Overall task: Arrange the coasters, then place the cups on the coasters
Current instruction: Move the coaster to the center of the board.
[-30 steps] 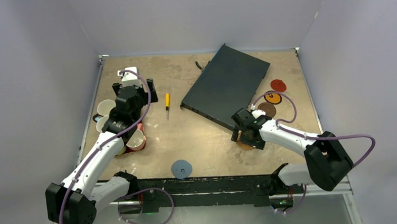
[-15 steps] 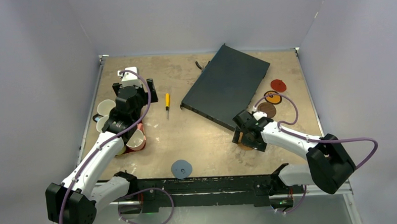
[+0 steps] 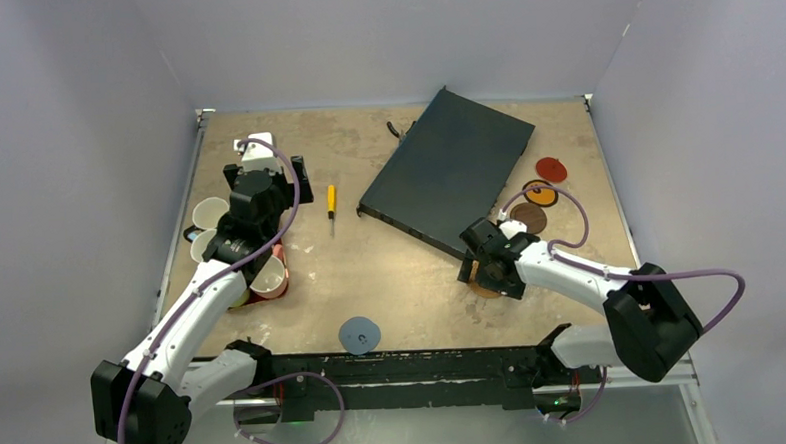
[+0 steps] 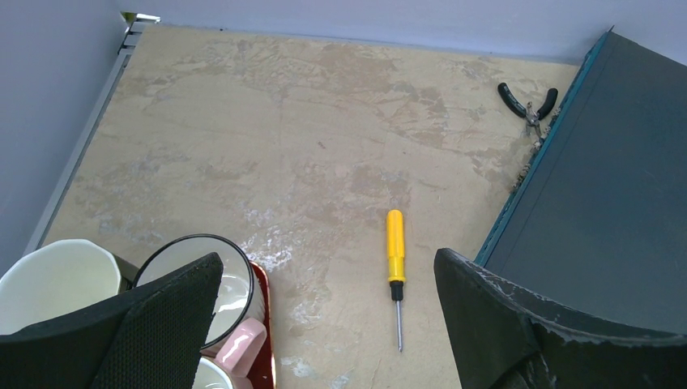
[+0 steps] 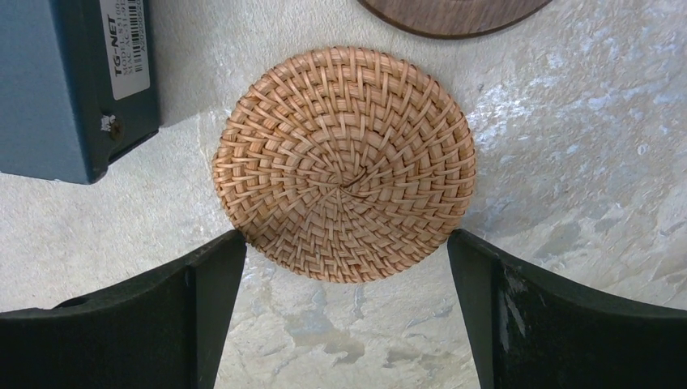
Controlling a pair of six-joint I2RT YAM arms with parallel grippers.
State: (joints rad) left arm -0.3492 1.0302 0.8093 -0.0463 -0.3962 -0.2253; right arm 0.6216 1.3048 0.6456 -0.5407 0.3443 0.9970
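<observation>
A tan woven coaster (image 5: 344, 162) lies flat on the table, and my right gripper (image 5: 347, 243) hangs open over it, one finger on each side of its near edge. The top view shows that gripper (image 3: 491, 274) covering most of the tan coaster (image 3: 483, 288). A dark brown coaster (image 3: 528, 217), an orange coaster (image 3: 540, 193) and a red coaster (image 3: 551, 169) lie behind it. A blue-grey coaster (image 3: 359, 335) sits near the front edge. The cups (image 3: 208, 212) crowd a dark red tray (image 4: 263, 320) at the left. One has a pink handle (image 4: 235, 344). My left gripper (image 4: 328, 267) is open above them, holding nothing.
A large dark flat box (image 3: 447, 170) lies slantwise at the back middle, one corner close to the tan coaster. A yellow screwdriver (image 4: 394, 251) lies between the cups and the box. Black pliers (image 4: 528, 101) rest by the box's left edge. Walls close three sides.
The right arm has shifted very slightly over the tan coaster. The left arm, the cups and the coasters are where they were.
</observation>
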